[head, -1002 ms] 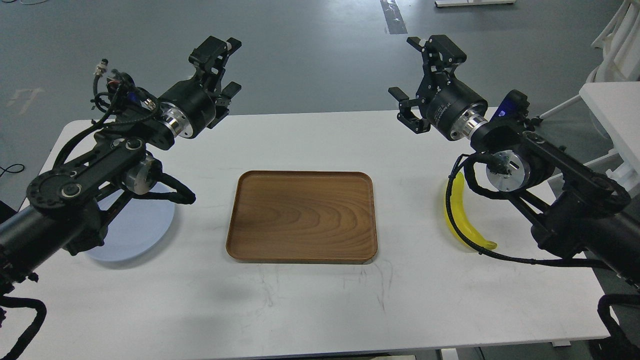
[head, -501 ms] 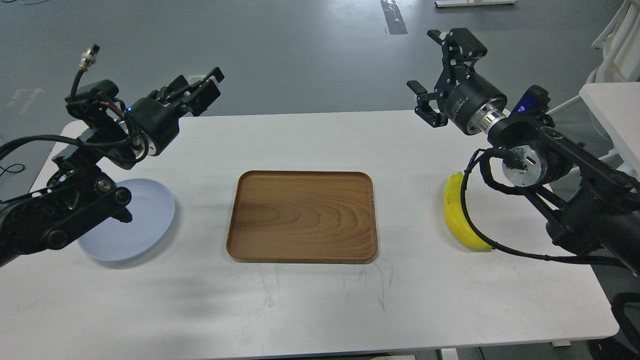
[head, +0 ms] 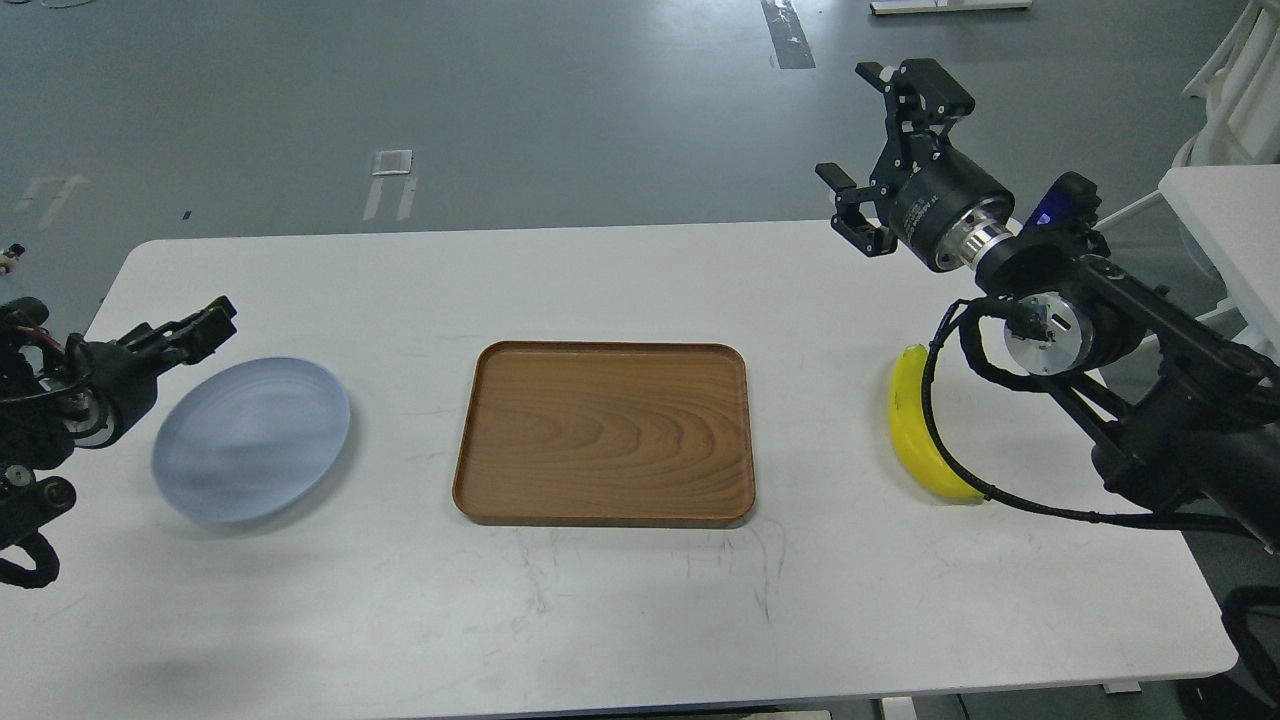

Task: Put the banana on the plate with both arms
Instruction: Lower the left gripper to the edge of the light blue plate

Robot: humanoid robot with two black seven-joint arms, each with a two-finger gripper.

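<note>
The yellow banana (head: 922,432) lies on the white table at the right, partly crossed by a black cable of my right arm. The pale blue-grey plate (head: 250,440) lies at the left, empty. My right gripper (head: 872,138) is open and empty, raised well above and behind the banana, over the table's far right edge. My left gripper (head: 192,330) is well above the table at the far left, just beside the plate's upper-left rim; it is small and dark, so its two fingers cannot be told apart.
A brown wooden tray (head: 603,432), empty, lies in the middle of the table (head: 620,600) between plate and banana. A second white table (head: 1230,225) stands off to the right behind my right arm.
My left arm has swung down and out to the left, uncovering the plate. My right arm drew slightly right and back a second ago, then stayed still.
</note>
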